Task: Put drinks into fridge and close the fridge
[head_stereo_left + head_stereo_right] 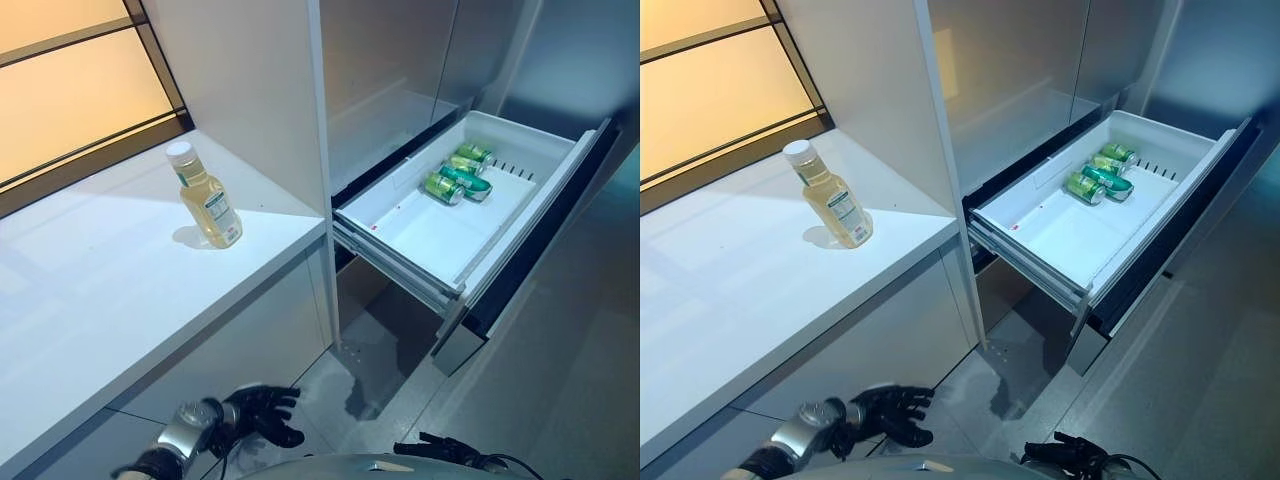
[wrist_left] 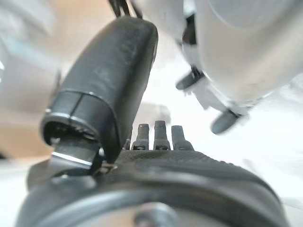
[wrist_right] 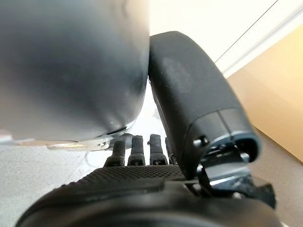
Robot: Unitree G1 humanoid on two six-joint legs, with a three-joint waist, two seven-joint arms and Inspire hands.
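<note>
A bottle of yellow drink (image 1: 210, 200) with a white cap stands upright on the white counter (image 1: 110, 300). The fridge's lower drawer (image 1: 430, 235) is pulled out, with green cans (image 1: 458, 172) lying at its back. My left hand (image 1: 262, 412) hangs low beside the counter front, fingers spread, open and empty; its own wrist view (image 2: 156, 137) shows straight fingers. My right hand (image 1: 440, 450) is low in front of the drawer, open and empty, fingers straight in its wrist view (image 3: 142, 146).
The fridge's tall grey upper doors (image 1: 390, 70) stand shut above the drawer. A white side panel (image 1: 250, 90) separates the counter from the fridge. An orange-lit window (image 1: 70, 90) runs behind the counter. Grey floor (image 1: 580, 380) lies below the drawer.
</note>
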